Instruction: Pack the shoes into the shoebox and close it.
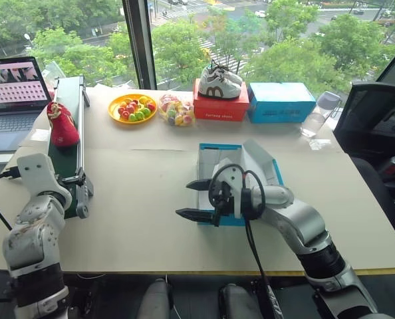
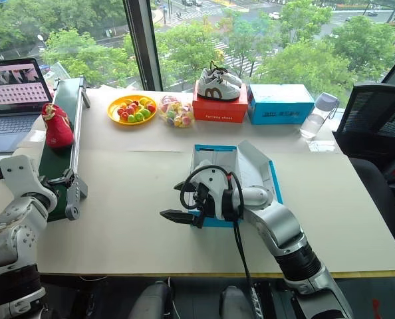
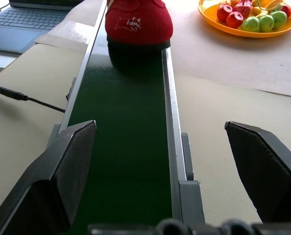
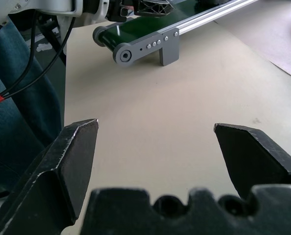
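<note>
Left arm at near left, forearm raised, wrist bent forward. Left gripper [image 3: 160, 171] aims far, fingers [image 3: 57, 181] spread wide, nothing between. Right arm reaches in from near right, elbow bent, wrist turned left. Right gripper [image 1: 196, 199] at centre, aims left, nearly level, fingers [image 1: 199, 184] wide apart, empty.

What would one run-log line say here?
left claw: open, empty | right claw: open, empty | red shoe: on conveyor | shoebox: open
</note>
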{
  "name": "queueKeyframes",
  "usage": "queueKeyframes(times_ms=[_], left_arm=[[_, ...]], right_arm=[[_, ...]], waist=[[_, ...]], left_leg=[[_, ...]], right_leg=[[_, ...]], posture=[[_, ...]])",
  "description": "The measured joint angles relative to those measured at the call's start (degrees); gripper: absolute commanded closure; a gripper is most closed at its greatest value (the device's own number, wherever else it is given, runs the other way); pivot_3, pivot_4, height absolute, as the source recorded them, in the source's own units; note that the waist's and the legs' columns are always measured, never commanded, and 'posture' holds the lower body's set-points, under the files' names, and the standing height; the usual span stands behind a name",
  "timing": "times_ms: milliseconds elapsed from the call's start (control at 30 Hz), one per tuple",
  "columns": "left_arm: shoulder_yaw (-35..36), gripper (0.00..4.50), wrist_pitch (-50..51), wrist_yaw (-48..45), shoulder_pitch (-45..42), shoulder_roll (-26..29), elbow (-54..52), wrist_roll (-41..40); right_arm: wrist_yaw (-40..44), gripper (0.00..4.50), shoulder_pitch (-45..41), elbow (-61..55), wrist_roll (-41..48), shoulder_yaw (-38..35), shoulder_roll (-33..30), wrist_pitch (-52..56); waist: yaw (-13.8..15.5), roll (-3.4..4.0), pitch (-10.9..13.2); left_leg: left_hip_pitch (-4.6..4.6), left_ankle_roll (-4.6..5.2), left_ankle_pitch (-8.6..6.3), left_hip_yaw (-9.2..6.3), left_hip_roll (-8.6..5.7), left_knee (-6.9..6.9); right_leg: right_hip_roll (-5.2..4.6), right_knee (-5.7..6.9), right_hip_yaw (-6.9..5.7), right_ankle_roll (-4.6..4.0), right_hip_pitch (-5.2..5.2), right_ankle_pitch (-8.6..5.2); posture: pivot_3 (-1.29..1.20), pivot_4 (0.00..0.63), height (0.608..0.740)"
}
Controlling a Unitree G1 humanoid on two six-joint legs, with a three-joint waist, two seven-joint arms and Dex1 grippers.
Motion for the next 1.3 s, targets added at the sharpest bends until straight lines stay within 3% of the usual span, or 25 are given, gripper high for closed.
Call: queueKeyframes(times_ms=[767, 1033, 1300], left_arm=[[0.3, 0.00, 1.7, 2.5, 0.2, -0.7, 2.5, 1.6], [1.3, 1.95, 2.8, 3.6, -0.1, -3.6, 0.1, 0.6], [2.6, 1.95, 4.5, 4.9, -1.7, -4.4, 0.0, -0.2]], right_arm=[[-0.6, 0.02, 0.7, -0.2, 0.1, -0.2, -0.3, 0.0], [-1.0, 0.00, 0.8, -0.2, 0.1, -0.4, -0.4, 0.0], [-1.4, 0.00, 0.8, -0.2, -0.1, -0.4, -0.4, 0.0]], waist=[[0.0, 0.00, 0.0], [0.1, 0.05, 0.0], [0.1, 0.05, 0.0]], left_leg=[[0.00, 0.00, 0.00, 0.00, -0.01, 0.00], [0.13, 0.00, 0.00, 0.00, 0.00, -0.05], [0.16, 0.00, 0.00, -0.01, -0.01, -0.03]], right_leg=[[0.00, 0.02, 0.00, 0.03, 0.01, 0.02], [-0.01, 0.08, -0.01, -0.31, 0.06, -0.17], [0.01, 0.08, 0.00, -0.17, 0.12, -0.10]], posture=[[0.00, 0.150, 0.739], [0.00, 0.150, 0.739], [0.00, 0.150, 0.739]])
